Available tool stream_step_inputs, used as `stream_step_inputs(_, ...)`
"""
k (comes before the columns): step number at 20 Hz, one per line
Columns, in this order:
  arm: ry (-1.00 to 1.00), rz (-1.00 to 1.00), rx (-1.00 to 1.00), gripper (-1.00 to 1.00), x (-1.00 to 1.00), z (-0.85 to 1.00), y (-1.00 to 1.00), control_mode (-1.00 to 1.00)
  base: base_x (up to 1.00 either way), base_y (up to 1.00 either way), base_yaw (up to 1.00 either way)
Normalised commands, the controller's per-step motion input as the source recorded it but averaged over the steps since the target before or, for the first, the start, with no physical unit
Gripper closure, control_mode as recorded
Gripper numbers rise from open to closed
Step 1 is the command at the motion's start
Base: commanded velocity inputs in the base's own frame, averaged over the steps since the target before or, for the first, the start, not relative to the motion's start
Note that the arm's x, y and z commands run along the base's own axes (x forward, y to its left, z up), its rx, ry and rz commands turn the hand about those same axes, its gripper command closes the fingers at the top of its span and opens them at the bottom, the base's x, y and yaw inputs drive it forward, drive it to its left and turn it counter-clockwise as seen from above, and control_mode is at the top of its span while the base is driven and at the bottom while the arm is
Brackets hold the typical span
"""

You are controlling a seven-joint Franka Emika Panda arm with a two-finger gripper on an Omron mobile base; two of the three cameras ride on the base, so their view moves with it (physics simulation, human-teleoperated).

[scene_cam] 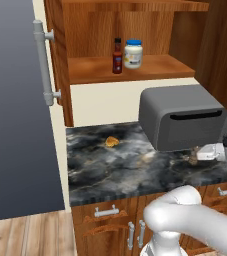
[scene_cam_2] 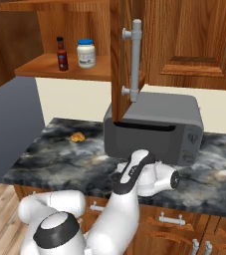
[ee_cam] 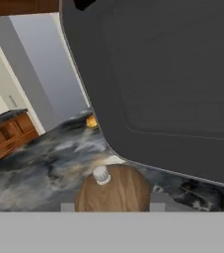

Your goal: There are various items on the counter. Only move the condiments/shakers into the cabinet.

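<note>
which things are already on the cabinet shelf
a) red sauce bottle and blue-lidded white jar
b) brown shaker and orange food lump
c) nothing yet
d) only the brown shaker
a: the red sauce bottle and the blue-lidded white jar stand side by side on the cabinet shelf, while the brown shaker is between the gripper's fingers.
</note>
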Motion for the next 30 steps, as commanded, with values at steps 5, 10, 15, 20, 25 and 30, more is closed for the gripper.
stream_step_inputs(5, -0.02, -0.17, 0.05, 1.0, -1.0, 1.0, 0.0, -1.0, 0.0, 0.0, 0.0)
stream_step_inputs(10, 0.0, -0.13, 0.0, 1.0, -1.0, 1.0, 0.43, -1.0, 0.0, 0.0, 0.0)
stream_step_inputs(15, 0.0, -0.13, 0.0, 1.0, -1.0, 1.0, 0.82, -1.0, 0.0, 0.0, 0.0)
stream_step_inputs(20, 0.0, -0.2, 0.0, 1.0, -1.0, 1.0, 0.77, -1.0, 0.0, 0.0, 0.0)
stream_step_inputs(25, 0.0, -0.22, -0.01, 1.0, -1.0, 1.0, 0.6, -1.0, 0.0, 0.0, 0.0)
stream_step_inputs(30, 0.01, -0.23, -0.02, 1.0, -0.91, 1.0, 0.5, -1.0, 0.0, 0.0, 0.0)
